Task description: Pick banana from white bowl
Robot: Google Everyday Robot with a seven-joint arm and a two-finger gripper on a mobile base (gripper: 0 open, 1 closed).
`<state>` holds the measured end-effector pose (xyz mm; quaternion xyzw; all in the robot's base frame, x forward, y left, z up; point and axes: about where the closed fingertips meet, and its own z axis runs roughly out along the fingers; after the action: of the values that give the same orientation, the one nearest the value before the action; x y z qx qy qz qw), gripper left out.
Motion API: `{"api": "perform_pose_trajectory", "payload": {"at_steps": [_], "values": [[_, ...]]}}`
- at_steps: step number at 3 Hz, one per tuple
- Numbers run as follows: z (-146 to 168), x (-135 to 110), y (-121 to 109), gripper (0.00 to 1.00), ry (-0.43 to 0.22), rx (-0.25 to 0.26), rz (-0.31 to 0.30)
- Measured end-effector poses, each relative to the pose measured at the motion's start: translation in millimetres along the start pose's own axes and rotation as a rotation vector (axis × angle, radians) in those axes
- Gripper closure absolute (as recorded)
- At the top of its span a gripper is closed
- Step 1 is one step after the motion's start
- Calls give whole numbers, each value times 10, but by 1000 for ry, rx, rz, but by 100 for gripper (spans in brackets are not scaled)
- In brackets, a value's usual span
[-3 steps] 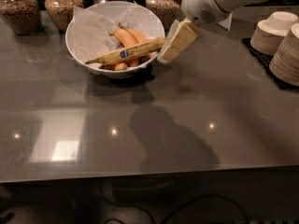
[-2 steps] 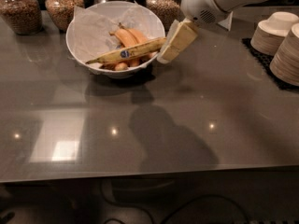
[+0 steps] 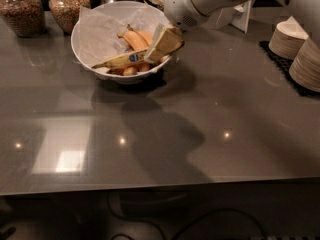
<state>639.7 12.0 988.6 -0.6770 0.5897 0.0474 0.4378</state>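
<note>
The white bowl (image 3: 87,49), lined with crinkled white paper, stands at the back left of the dark table. The long dull yellow banana (image 3: 117,60) with a blue sticker lies across the bowl's front, its right end reaching over the rim. My gripper (image 3: 163,44) hangs from the white arm (image 3: 200,1) and sits over the bowl's right rim, right on the banana's right end. It does not hold the banana yet.
Shorter orange-yellow bananas (image 3: 137,38) and small brown items (image 3: 130,70) also lie in the bowl. Brown-filled glass jars (image 3: 20,11) (image 3: 67,6) stand behind it. Stacked beige plates (image 3: 289,38) (image 3: 307,66) sit on a black mat at the right edge.
The gripper has moved left, from just outside the bowl's right side to over its rim and onto the banana's right end. The bowl and banana have stayed in place.
</note>
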Motion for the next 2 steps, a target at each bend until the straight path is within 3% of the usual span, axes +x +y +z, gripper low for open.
{"api": "perform_pose_trajectory", "payload": {"at_steps": [1, 2], "values": [[278, -48, 16, 29, -19, -41, -34], [435, -22, 72, 29, -17, -77, -49]]}}
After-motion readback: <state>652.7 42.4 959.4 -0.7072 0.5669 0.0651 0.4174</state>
